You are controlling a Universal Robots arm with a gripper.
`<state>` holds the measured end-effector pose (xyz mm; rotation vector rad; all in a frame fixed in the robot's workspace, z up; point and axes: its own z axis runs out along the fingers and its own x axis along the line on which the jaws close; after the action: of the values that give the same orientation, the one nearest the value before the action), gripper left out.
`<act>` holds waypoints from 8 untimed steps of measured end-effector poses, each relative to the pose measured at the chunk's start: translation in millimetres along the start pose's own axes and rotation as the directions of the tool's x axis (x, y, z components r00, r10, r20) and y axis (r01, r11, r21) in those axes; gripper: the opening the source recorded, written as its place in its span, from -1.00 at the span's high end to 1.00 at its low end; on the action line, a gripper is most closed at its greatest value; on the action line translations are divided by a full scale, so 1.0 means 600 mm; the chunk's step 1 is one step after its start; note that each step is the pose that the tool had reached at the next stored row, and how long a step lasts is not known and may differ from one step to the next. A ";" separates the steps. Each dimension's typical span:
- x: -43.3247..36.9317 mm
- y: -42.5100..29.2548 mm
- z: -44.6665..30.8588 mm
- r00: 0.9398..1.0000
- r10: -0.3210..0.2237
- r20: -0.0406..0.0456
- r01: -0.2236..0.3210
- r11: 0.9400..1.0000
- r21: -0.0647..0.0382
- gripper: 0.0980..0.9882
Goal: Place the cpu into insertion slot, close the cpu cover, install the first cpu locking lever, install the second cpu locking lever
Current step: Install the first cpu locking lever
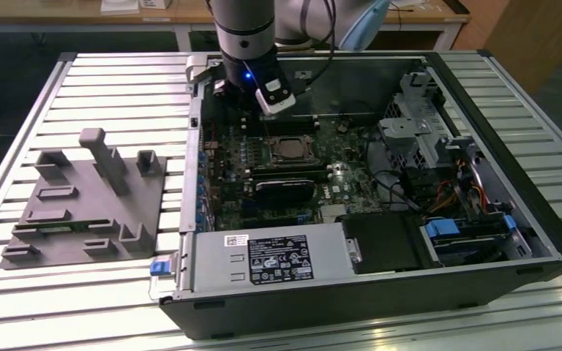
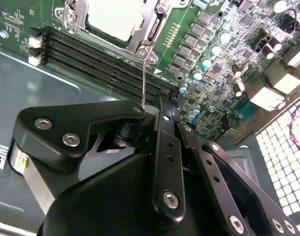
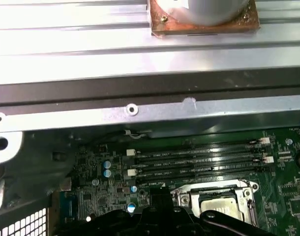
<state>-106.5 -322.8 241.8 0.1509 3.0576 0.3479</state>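
Note:
The cpu [image 1: 288,148] lies in the insertion slot [image 1: 288,139] on the green board inside the open case. Its pale metal top [image 2: 113,17] shows through the silver cpu cover [image 2: 146,30], which lies flat over it. A thin wire locking lever [image 2: 144,78] runs from the socket's corner to my gripper [image 2: 159,103]. The black fingers are shut together, and the lever's free end meets them at the side; I cannot tell whether it is pinched. In the first wrist view the cpu [image 3: 216,206] and my gripper [image 3: 157,212] are close together. My gripper [image 1: 265,121] hangs just behind the socket.
Long black memory slots [image 2: 91,54] run beside the socket, between it and the case wall [image 3: 140,113]. A black card [image 1: 283,191] and the power supply [image 1: 261,259] lie in front of the socket. A drive cage [image 1: 418,124] is at the exterior view's right, a grey fixture [image 1: 85,197] at its left.

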 end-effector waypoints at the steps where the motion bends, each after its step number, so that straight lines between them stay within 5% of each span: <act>1: 0.000 0.000 0.000 1.000 0.000 0.000 0.000 1.000 0.000 0.98; 8: -0.011 0.001 0.001 1.000 0.000 0.000 0.000 1.000 0.000 0.98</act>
<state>-99.8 -322.8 241.8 0.1505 3.0577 0.3481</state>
